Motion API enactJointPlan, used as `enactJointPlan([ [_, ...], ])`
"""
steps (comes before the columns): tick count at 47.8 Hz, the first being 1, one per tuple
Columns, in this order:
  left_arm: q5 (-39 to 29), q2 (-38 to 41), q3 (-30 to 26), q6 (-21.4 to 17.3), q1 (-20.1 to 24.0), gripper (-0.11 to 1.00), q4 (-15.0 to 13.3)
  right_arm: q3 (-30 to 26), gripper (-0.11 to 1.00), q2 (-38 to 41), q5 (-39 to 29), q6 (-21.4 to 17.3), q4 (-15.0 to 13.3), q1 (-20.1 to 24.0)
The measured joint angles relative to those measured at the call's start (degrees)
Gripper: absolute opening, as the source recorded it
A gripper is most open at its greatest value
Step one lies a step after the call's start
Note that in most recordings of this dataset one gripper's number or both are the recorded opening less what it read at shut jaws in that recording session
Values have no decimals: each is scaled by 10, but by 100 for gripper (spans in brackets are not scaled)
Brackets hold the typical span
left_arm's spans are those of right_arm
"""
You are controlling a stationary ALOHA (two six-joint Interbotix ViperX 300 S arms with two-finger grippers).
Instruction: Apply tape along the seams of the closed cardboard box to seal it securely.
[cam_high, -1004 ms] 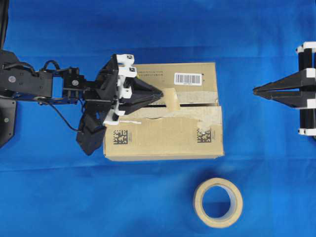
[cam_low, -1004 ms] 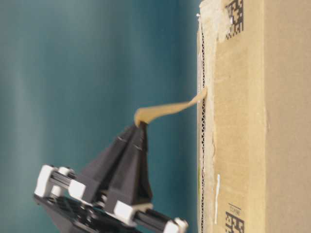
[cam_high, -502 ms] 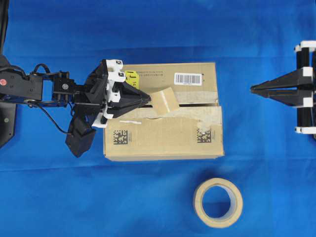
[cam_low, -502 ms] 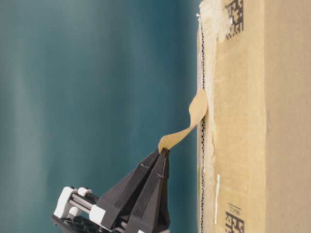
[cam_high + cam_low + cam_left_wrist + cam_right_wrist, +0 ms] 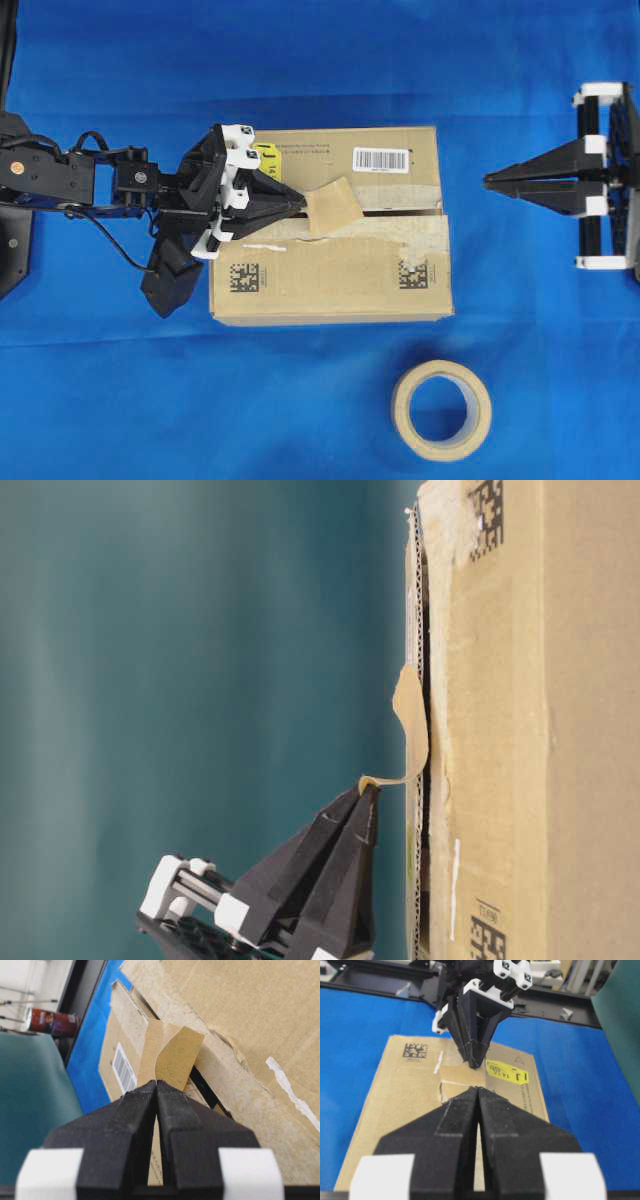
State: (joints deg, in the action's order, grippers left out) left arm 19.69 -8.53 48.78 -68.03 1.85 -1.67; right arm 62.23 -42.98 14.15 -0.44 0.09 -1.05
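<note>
Now our left gripper point(image 5: 296, 204) pinches one edge of the tape point(image 5: 332, 207), whose far end touches the box point(image 5: 330, 285) over the seam point(image 5: 405, 211); we should lower it flat, evenly. Our right gripper point(image 5: 490, 181) waits closed, empty, well beyond.

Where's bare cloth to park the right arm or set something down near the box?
Free: the blue cloth beyond the cardboard box's barcode side, and the strip between the box and the right gripper. Crowded: the box's left end, where the left gripper pinches the tape, and the front right, where the tape roll lies.
</note>
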Motion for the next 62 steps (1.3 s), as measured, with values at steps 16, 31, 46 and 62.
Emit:
enactJointPlan([
  [16, -9, 0, 0, 1, 0, 0, 0, -48, 55, 110, 52, -2, 29, -1],
  [31, -11, 0, 0, 1, 0, 0, 0, -134, 47, 232, 69, -13, 31, -1],
  [46, -11, 0, 0, 1, 0, 0, 0, -185, 46, 316, 67, -22, 31, -3],
  [62, -11, 1, 0, 0, -2, 0, 0, -185, 46, 389, 82, -24, 32, -5],
])
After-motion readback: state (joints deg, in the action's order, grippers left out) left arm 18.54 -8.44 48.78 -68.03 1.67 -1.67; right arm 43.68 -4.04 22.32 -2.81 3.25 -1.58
